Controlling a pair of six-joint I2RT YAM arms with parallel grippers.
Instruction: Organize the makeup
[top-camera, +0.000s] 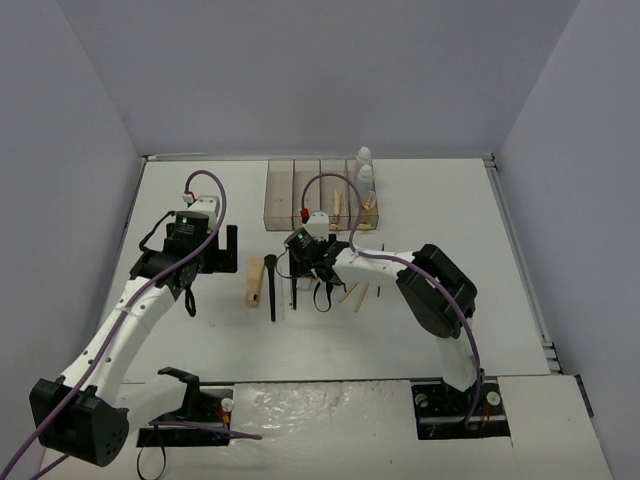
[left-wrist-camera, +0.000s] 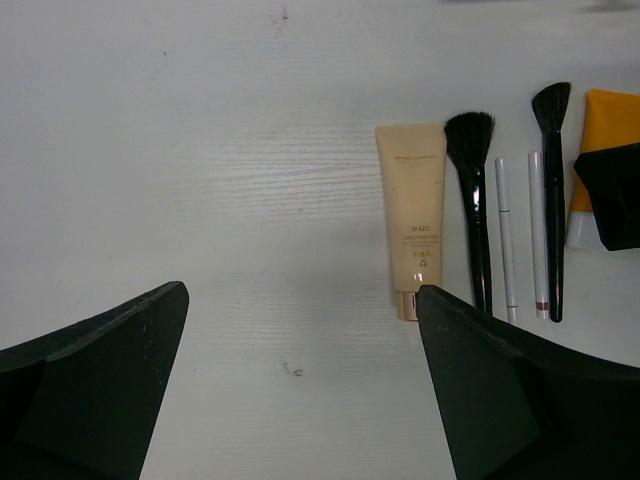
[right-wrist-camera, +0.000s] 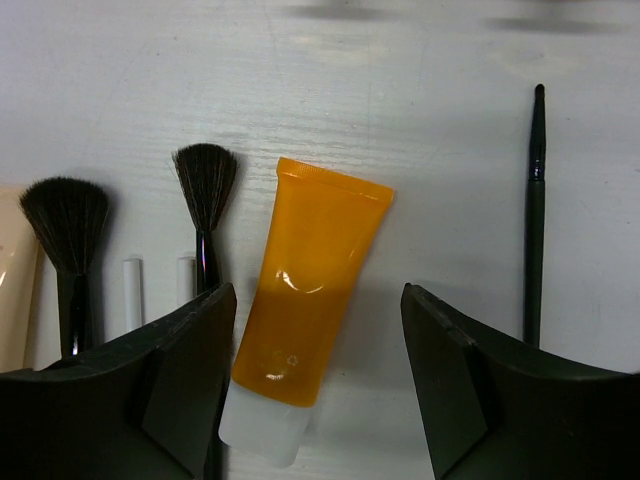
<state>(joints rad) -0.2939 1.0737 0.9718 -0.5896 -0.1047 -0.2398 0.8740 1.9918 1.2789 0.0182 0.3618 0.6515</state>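
An orange tube (right-wrist-camera: 310, 290) with a white cap lies on the table between the fingers of my right gripper (right-wrist-camera: 318, 300). That gripper is open and straddles the tube, its left finger close beside it. Left of the tube lie two black brushes (right-wrist-camera: 205, 195), two white pencils (right-wrist-camera: 132, 290) and a beige tube (left-wrist-camera: 412, 220). A thin black pencil (right-wrist-camera: 535, 210) lies to the right. My left gripper (left-wrist-camera: 300, 330) is open over bare table, left of the beige tube. From above, the right gripper (top-camera: 318, 275) hovers over the row of makeup.
A clear four-compartment box (top-camera: 320, 190) stands at the back, with a tan stick in it and two small white bottles (top-camera: 366, 170) at its right end. Tan sticks (top-camera: 350, 293) lie right of the right gripper. The table's (top-camera: 480, 260) walls rise on three sides.
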